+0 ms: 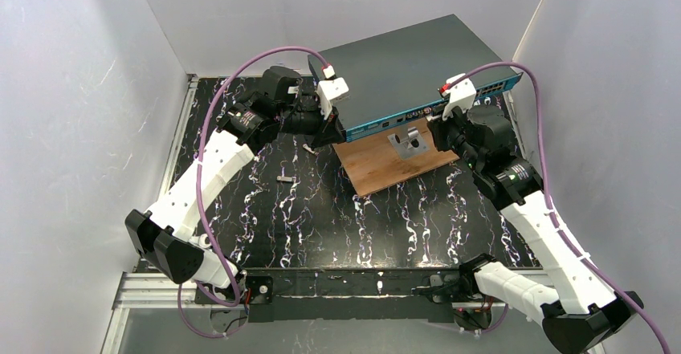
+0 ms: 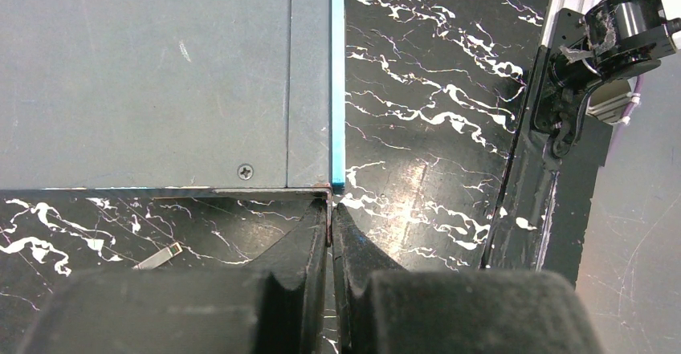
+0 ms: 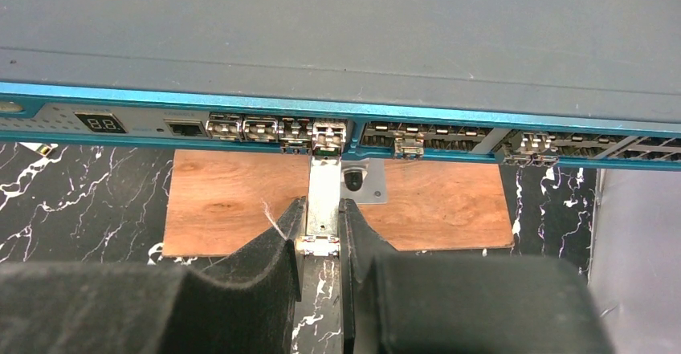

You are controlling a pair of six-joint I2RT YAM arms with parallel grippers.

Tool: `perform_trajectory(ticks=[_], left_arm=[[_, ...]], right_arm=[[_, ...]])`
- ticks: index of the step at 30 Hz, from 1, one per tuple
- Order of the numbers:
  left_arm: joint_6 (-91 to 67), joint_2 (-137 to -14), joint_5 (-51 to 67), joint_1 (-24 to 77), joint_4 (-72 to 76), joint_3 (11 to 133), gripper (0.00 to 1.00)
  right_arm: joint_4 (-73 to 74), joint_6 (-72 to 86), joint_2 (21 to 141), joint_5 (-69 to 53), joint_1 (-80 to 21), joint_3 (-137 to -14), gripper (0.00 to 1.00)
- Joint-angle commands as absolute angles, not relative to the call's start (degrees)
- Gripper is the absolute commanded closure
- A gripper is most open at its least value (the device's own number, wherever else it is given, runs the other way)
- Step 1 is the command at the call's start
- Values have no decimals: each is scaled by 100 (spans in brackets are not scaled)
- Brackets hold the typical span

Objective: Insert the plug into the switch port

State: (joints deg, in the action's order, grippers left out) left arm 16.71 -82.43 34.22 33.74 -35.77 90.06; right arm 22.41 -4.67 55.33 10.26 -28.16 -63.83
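Your right gripper [image 3: 322, 207] is pinching the plug [image 3: 324, 179], a narrow flat silver metal bar, between its two black fingers; the plug points straight out from the fingertips at the switch [image 3: 337, 41]. Its far end meets one port [image 3: 328, 136] in the teal front strip [image 3: 482, 118]; how deep it sits in that port cannot be told. The port lies left of the middle of the switch's front, just right of a few similar silver-rimmed sockets and a small dark display window [image 3: 99, 121]; rows of small dark square sockets run on toward the switch's right end.

The switch is a wide flat dark grey metal box; its top is plain and matt, and its front is edged in bright teal.

Your left gripper [image 2: 332, 209] has its fingers closed on the thin metal edge at the switch's front left corner.

A brown wooden board [image 3: 233, 201] lies under the switch's front edge and juts out toward the arms; a small grey metal bracket [image 3: 373, 187] with a black knob sits on it just below the port. A small silver piece [image 2: 165, 255] lies on the black marbled table [image 2: 417, 129], near the switch's left side.
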Motion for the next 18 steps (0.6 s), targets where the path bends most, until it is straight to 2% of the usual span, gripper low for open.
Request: perform_trajectory(ticks=[1, 18], left_arm=[[1659, -8235, 3622, 3507, -3797, 9166, 100], [1547, -8323, 3295, 3507, -3742, 9225, 100]], right_arm=[[1024, -278, 5722, 1001, -2859, -6295, 99], [526, 407, 5480, 1069, -2856, -5823, 99]])
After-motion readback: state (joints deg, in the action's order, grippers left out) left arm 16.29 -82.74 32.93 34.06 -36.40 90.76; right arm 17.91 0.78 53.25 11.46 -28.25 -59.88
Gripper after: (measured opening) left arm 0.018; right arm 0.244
